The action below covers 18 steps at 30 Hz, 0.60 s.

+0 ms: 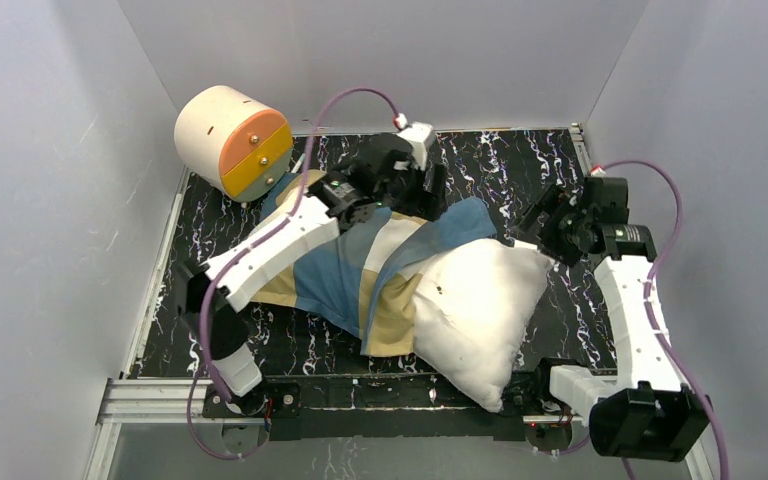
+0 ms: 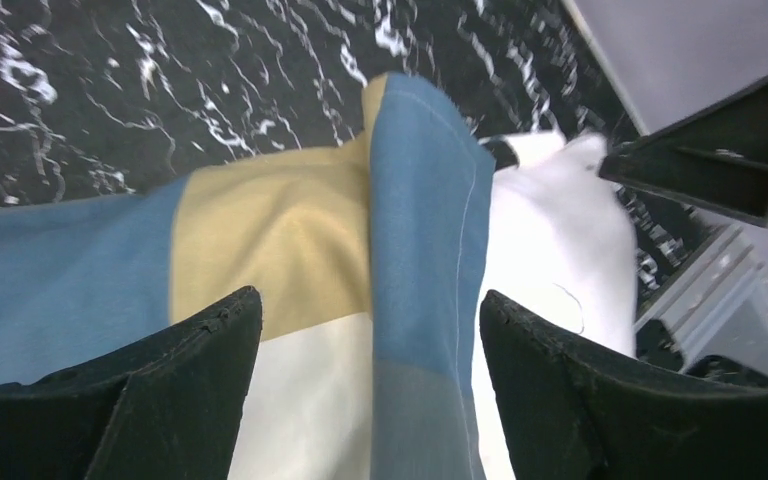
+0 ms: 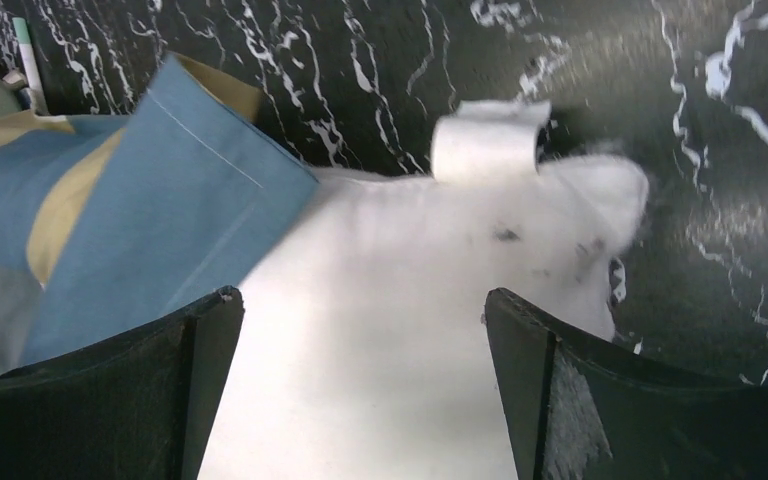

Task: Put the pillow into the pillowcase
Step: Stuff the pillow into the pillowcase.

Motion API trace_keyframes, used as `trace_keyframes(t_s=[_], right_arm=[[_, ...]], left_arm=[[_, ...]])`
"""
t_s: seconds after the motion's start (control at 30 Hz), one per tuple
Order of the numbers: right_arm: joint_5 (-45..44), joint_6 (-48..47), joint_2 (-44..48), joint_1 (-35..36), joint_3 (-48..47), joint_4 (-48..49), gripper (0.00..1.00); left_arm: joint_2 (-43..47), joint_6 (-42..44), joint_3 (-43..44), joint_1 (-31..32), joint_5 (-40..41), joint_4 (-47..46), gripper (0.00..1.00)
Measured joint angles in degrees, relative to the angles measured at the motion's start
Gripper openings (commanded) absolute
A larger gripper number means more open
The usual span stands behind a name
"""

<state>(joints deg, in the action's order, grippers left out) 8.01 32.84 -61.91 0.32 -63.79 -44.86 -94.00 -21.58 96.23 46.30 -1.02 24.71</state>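
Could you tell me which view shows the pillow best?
The top external view: most of the pillow shows, one end under the pillowcase. The left wrist shows only a white strip; the right wrist, a large part of the pillow.

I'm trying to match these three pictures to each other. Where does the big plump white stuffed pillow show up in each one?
Top external: the plump white stuffed pillow lies lower centre-right.
Left wrist: the pillow sits right of centre, past a blue edge.
Right wrist: the pillow fills the centre and bottom.
Shared landmark: the blue, tan and cream fabric pillowcase, overlapping the pillow's left side in every picture.
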Motion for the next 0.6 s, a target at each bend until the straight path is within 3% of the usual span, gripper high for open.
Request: trace_keyframes(t_s=[0.2, 0.27, 0.37, 0.47, 0.5, 0.6], right_arm=[[3.6, 2.8, 10.1, -3.6, 12.2, -0.4, 0.99], [3.7, 3.3, 12.7, -3.6, 15.3, -0.3, 0.97], [3.8, 4.2, 15.2, -3.7, 20.1, -0.1, 0.92], [5.2, 4.8, 16.9, -3.8, 23.5, 1.2, 0.88], [6.1, 4.9, 17.5, -3.9, 24.4, 1.9, 0.86], [8.9, 5.5, 20.0, -4.1, 27.5, 4.7, 0.79]], left_arm=[[-10.5, 3.1, 1.7, 6.2, 5.2, 3.6, 0.78], [-13.1, 3.9, 1.7, 7.7, 7.3, 4.6, 0.63], [-15.1, 4.2, 2.0, 8.8, 10.1, 4.8, 0.27], [-15.4, 4.0, 3.8, 8.8, 10.9, 5.0, 0.07], [-15.4, 3.9, 4.9, 8.7, 10.6, 4.9, 0.01], [-15.4, 3.0, 8.7, 8.4, 8.6, 4.5, 0.0]])
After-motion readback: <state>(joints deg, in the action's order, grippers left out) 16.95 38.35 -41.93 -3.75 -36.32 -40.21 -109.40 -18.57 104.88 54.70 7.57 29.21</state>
